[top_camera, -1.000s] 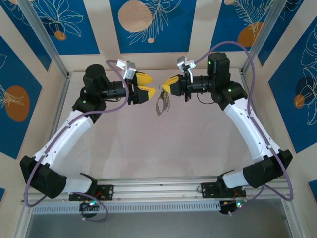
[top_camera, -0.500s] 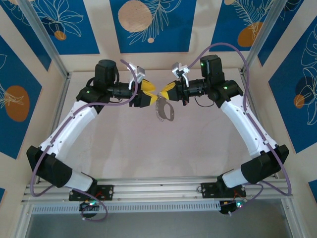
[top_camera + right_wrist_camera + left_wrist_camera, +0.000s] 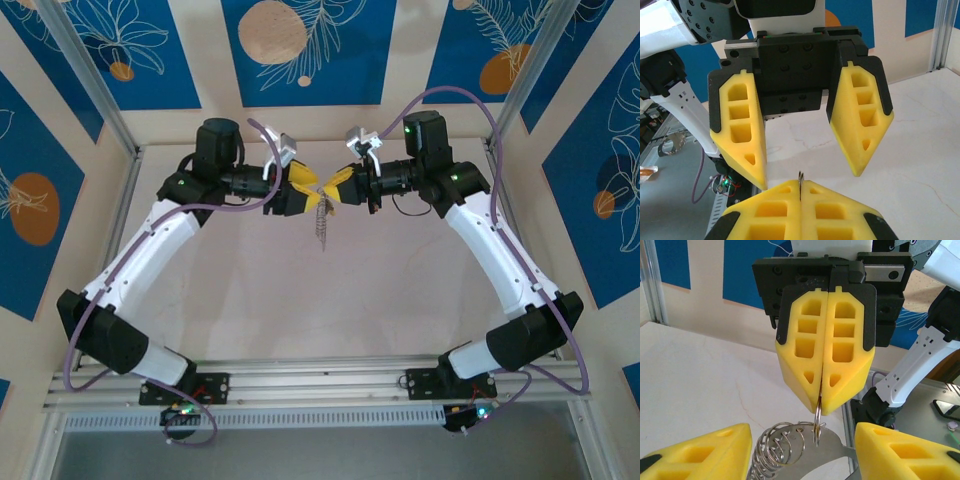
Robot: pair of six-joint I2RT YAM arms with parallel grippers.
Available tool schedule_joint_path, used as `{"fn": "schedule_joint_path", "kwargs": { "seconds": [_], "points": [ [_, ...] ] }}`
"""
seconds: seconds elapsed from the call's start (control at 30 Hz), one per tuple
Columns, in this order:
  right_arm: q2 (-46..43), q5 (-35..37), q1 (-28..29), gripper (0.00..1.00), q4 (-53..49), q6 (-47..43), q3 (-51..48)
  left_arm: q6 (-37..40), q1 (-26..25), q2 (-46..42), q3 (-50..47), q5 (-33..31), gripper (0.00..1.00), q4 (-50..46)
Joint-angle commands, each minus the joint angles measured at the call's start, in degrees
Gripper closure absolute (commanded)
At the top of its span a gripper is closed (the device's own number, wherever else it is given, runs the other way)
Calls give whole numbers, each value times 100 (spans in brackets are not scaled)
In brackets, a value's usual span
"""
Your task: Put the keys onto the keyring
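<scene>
The grey keyring (image 3: 826, 461) shows coiled wire loops beside a flat plate.

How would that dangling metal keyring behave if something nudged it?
It would probably swing freely: the keyring hangs from one thin loop pinched by the shut right gripper. The metal looks stiff, yet its coiled rings may jangle and shift.

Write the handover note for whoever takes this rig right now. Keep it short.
Right gripper: shut, pinching the small ring at the top of the keyring, which hangs below it.
Left gripper: open, facing the right one, fingers either side of the hanging keyring, gripping nothing.
Done: keyring held up between the two arms.
Left: thread the keys on. No key can be seen on it yet.
</scene>
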Motion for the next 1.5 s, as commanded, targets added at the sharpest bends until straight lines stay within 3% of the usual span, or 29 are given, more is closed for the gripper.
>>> {"fn": "schedule_joint_path", "kwargs": {
  "seconds": [0.0,0.17,0.37,0.43,0.5,0.6,0.8,1.1,1.47],
  "points": [
    [-63,-293,33,100,143,20,41,98,-98,94,203,187,44,24],
    [-87,-305,43,100,210,55,14,116,-201,177,274,195,48,-2],
    [-83,-272,52,100,257,72,-12,74,-274,187,266,194,64,134],
    [-81,-249,51,100,249,64,-25,46,-268,161,235,171,62,189],
    [-83,-205,46,100,247,55,-47,32,-275,105,183,69,49,232],
    [-90,-173,29,100,249,38,-71,82,-268,-15,104,-87,45,256],
    [-130,-170,-23,100,269,64,-96,148,-213,-142,38,-175,45,241],
    [-201,-173,-89,100,387,131,-185,4,-164,-118,23,-68,69,431],
    [-243,-173,-160,100,526,224,-203,23,-177,26,19,120,60,323]
  ]
}}
